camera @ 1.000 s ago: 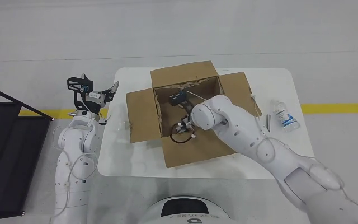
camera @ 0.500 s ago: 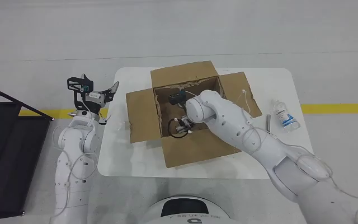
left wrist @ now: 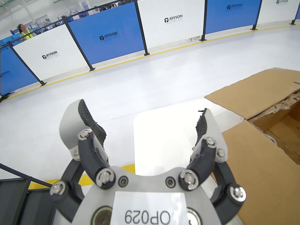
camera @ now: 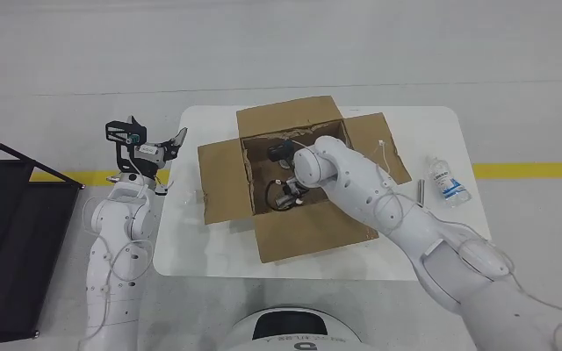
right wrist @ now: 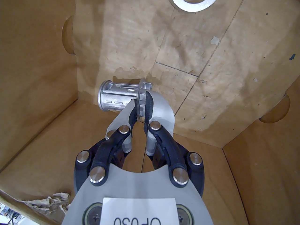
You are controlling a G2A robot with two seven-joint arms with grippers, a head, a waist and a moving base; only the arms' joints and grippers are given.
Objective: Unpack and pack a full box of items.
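unpacking is the step in hand. the right gripper [right wrist: 140, 108] is down inside the open cardboard box [camera: 299, 232], jaws clamped on the flanged end of a ribbed metal cylinder [right wrist: 114, 97] near a corner. whether the part rests on the box floor or hangs just off it is hard to say. a metal ring [right wrist: 194, 6] lies farther along the floor. the left gripper [left wrist: 142, 106] hangs beside the tabletop [camera: 421, 254], jaws wide apart and empty. a small bottle [camera: 446, 184] lies outside the box. next, i judge, comes a straight lift clear of the walls. the grip is off-centre, so the cylinder could swing.
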